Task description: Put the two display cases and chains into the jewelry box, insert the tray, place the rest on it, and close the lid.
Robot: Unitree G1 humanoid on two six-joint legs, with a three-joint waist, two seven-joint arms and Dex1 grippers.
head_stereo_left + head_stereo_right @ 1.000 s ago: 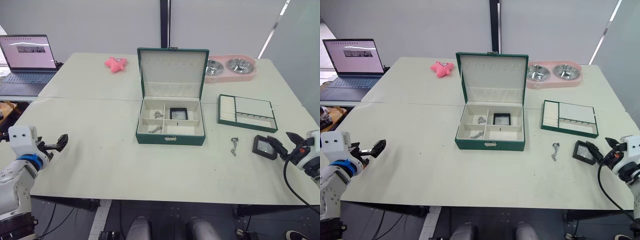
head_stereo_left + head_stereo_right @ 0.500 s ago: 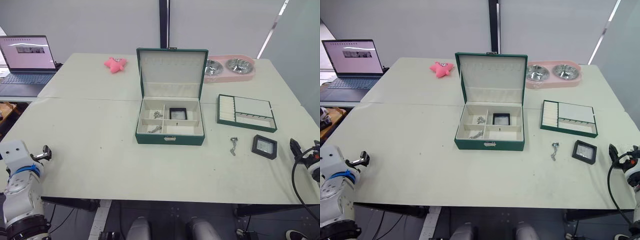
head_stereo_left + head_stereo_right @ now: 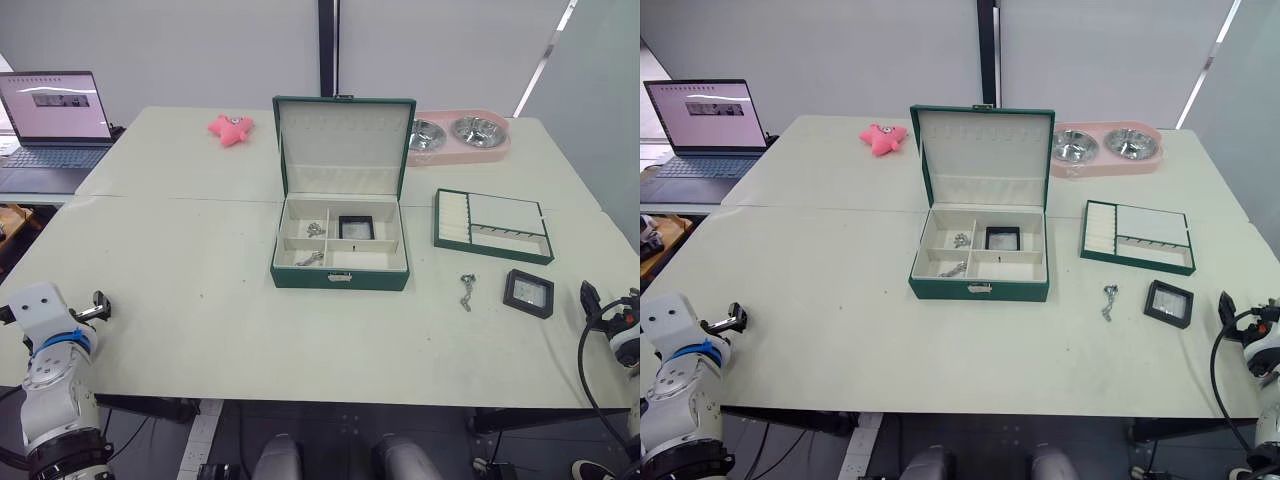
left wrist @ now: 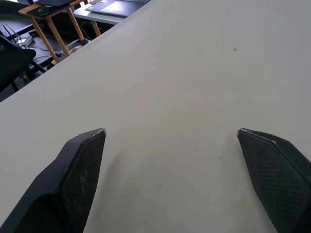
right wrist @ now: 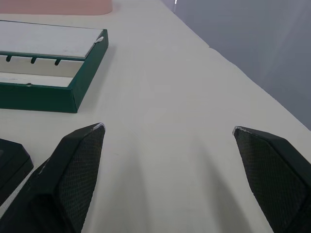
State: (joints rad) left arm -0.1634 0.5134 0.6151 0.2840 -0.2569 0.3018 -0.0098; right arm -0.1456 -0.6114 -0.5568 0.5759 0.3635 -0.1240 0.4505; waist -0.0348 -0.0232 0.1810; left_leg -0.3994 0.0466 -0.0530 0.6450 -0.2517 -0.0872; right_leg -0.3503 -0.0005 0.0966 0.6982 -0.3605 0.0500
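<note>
At the far left a laptop (image 3: 55,125) sits open on a separate side surface, and the left wrist view adds a wooden-legged stand (image 4: 58,19) and a dark chair (image 4: 12,58) beyond the desk edge. The left claw (image 4: 180,174) hangs over bare desk (image 3: 180,290) near the front left corner, its two fingers spread wide with nothing between them.

A pink star-shaped toy (image 3: 231,127) lies toward the back. In the middle stands the jewelry box (image 3: 341,250), dark green with cream lining, its lid (image 3: 345,145) raised upright. One display case (image 3: 356,228) lies in the back right compartment, a black square frame with a pale window. One chain (image 3: 317,229) is in a back compartment left of it, and another chain (image 3: 309,259) in the front left compartment. Behind the box to the right is a pink tray with two metal bowls (image 3: 459,136).

The green-rimmed tray (image 3: 492,226) rests on the desk right of the box. In front of it a third chain (image 3: 467,291) lies loose, with the second display case (image 3: 528,293) just beside it, flat on the desk.

The right claw (image 5: 167,174) is at the desk's right edge, fingers parted wide and empty. Its wrist view shows the tray's side wall and slots close up, and a corner of the black case next to one finger.
</note>
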